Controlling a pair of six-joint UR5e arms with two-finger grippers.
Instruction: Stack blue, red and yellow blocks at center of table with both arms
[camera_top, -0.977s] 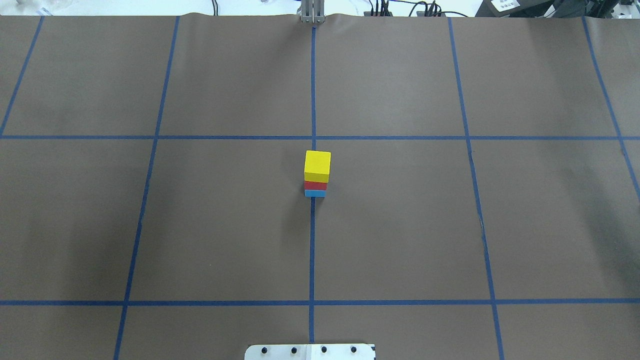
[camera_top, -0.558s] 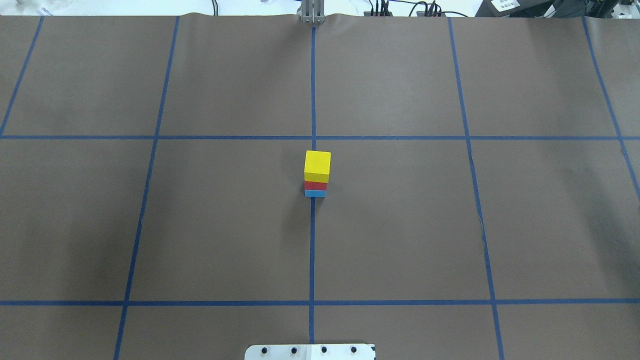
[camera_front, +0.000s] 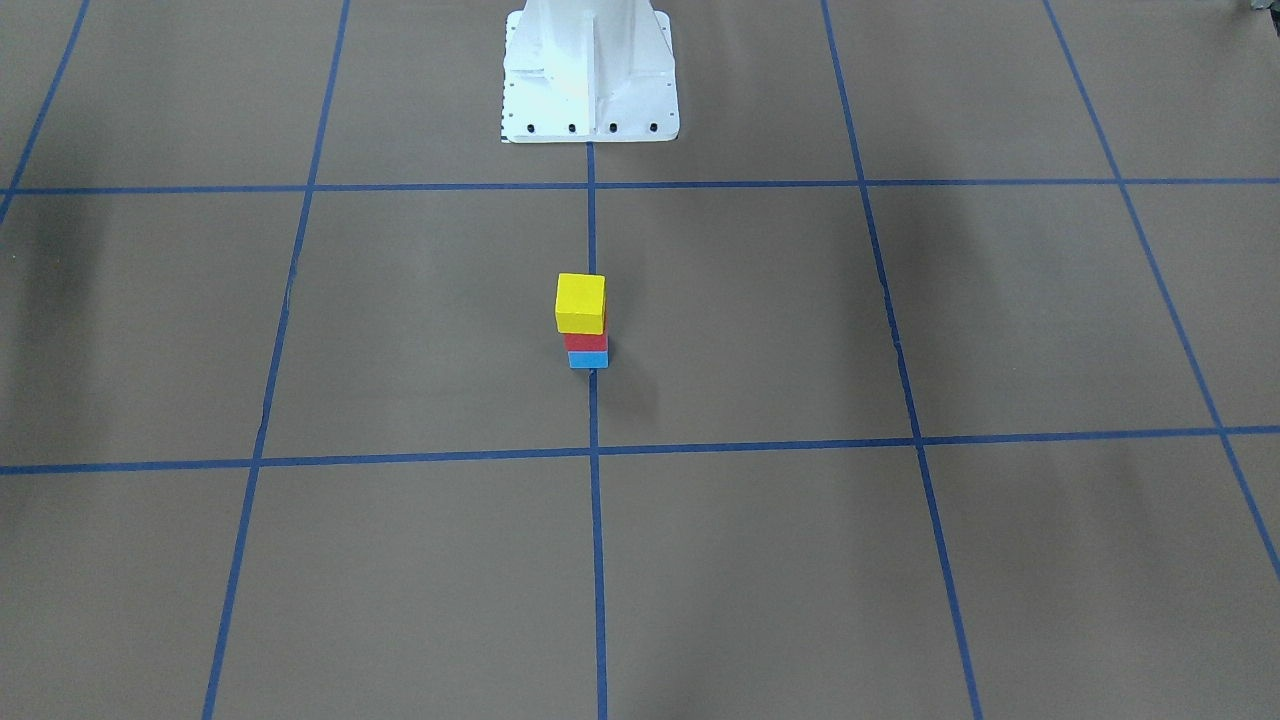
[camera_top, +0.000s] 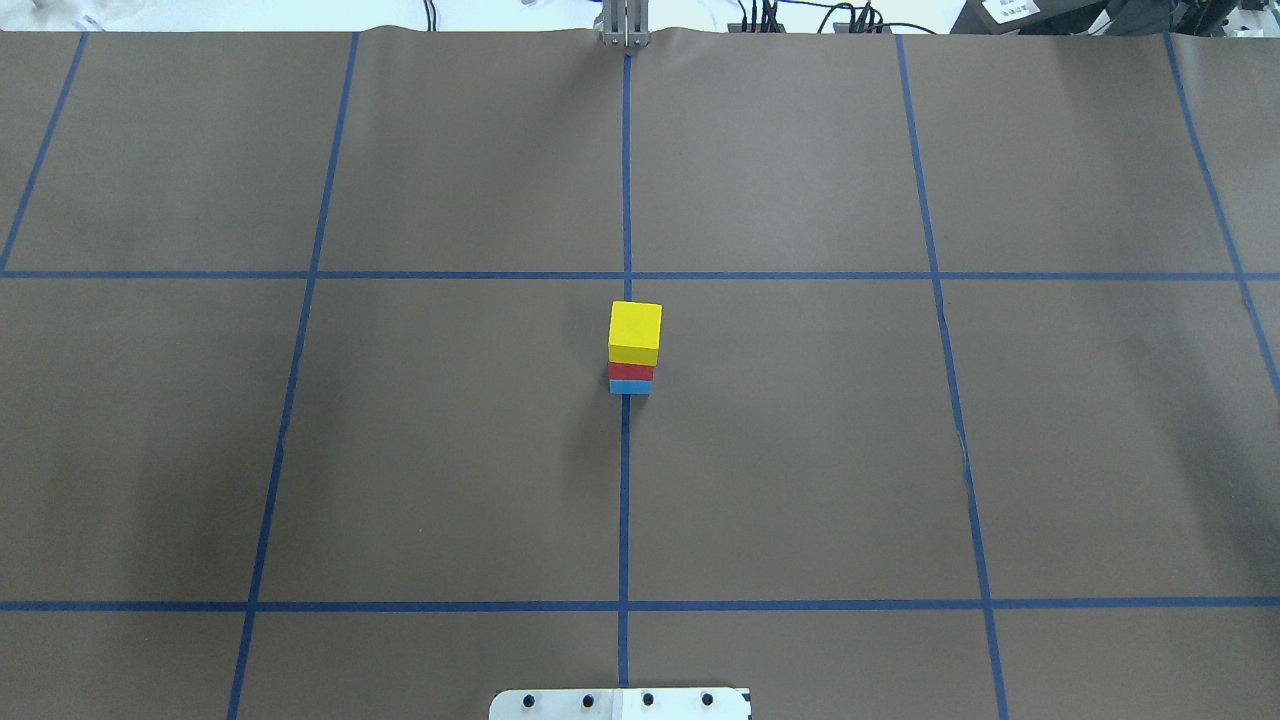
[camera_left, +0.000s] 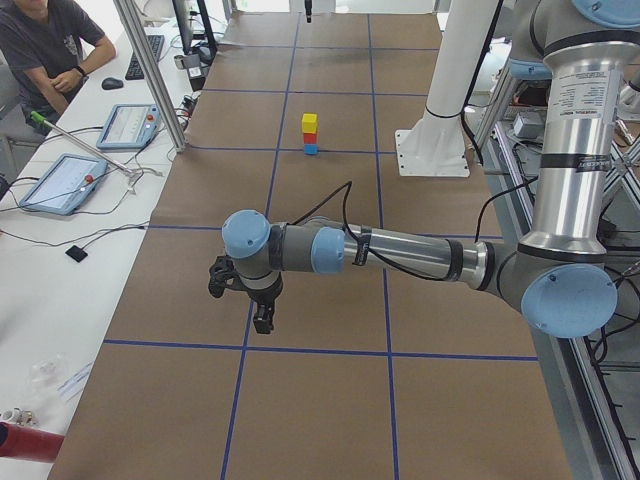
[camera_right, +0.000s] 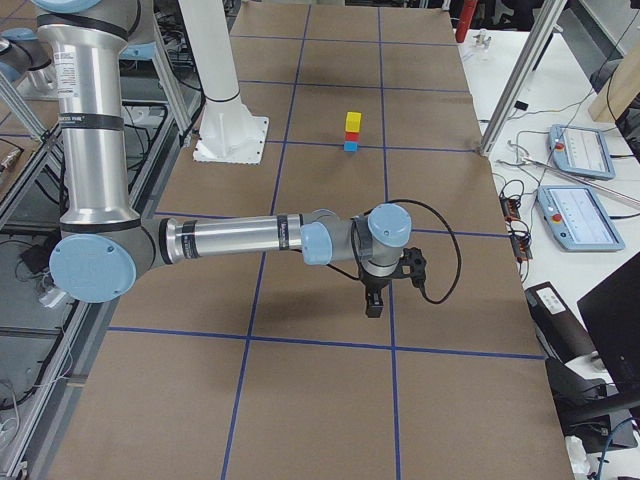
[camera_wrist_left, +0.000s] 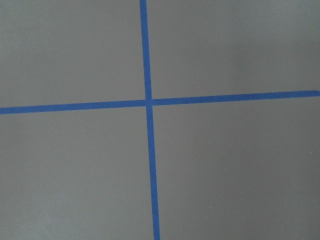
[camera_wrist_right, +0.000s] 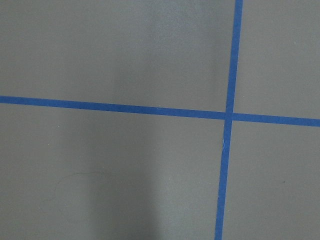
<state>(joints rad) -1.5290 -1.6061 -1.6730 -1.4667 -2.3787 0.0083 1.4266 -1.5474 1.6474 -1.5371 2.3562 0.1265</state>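
Left claw, left-end view: left claw (camera_left: 262, 322) hangs fingers-down over the table (camera_left: 330, 400), at 7 o'clock of the picture. No block is in it, and how far it is open cannot be told from here.
Stack, left-end view: well apart from the left claw, at its 12 o'clock. Yellow block (camera_left: 310, 122) sits on red block (camera_left: 310, 138), which sits on blue block (camera_left: 311, 149). The stack is upright, with the white base (camera_left: 432, 150) at its 3 o'clock.
Right claw, right-end view: right claw (camera_right: 373, 303) points down above the table near the picture's middle. It carries no block, and its opening cannot be told.
Stack, right-end view: at 12 o'clock of the right claw, well apart, with the base at the stack's 9 o'clock.
Stack, front view: at the table's middle, on the tape line (camera_front: 592, 230) that runs from 12 to 6. Yellow block is on top, red block between, blue block on the paper. The base is at the stack's 12 o'clock.
Stack, overhead view: same order, standing on the tape line just at 6 o'clock of a tape cross (camera_top: 627, 275).
Left wrist view: only brown paper and a tape cross (camera_wrist_left: 148, 102).
Right wrist view: brown paper and a tape cross (camera_wrist_right: 228, 116), at 3 o'clock of the picture's middle.
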